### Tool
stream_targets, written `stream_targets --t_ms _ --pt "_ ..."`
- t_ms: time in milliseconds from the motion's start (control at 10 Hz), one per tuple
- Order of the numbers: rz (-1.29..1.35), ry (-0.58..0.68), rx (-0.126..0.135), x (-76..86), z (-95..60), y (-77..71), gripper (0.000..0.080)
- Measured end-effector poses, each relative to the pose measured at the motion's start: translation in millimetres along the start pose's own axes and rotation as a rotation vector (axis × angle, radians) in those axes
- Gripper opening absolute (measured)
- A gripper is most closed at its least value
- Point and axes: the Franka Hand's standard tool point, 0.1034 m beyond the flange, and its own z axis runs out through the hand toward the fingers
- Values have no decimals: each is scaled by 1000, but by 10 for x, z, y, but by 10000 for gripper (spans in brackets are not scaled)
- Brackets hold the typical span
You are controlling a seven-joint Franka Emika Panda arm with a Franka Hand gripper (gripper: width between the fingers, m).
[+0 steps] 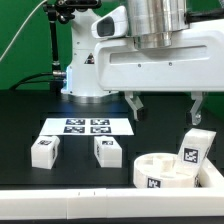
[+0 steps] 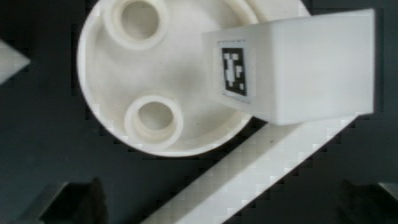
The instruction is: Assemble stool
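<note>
Hand point(image 1: 163, 110) is spread wide and grips nothing, above the seat point(image 1: 158, 173) at the exterior view's right on the desk point(image 1: 30, 180). One leg point(image 1: 195, 148) stands on it; second leg point(image 1: 45, 150) and third leg point(image 1: 107, 150) lie loose. We judge the plastic light, stiff and slick: pinch across flat sides.

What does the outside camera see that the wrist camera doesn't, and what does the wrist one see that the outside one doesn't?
Only the exterior view shows the marker board and the whole of both loose legs lying on the table. Only the wrist view looks straight into the seat's round sockets. Both show the seat, the tagged leg standing at its rim, the white rail and the open gripper, holding nothing.
</note>
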Motion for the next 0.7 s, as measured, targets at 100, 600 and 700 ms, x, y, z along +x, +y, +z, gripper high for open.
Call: stream_targets --t_ms 100,600,700 --pt "-72 0 -1 2 0 3 648" --pt "-631 23 -109 37 -10 64 648" --pt "-686 19 -132 31 1 95 648"
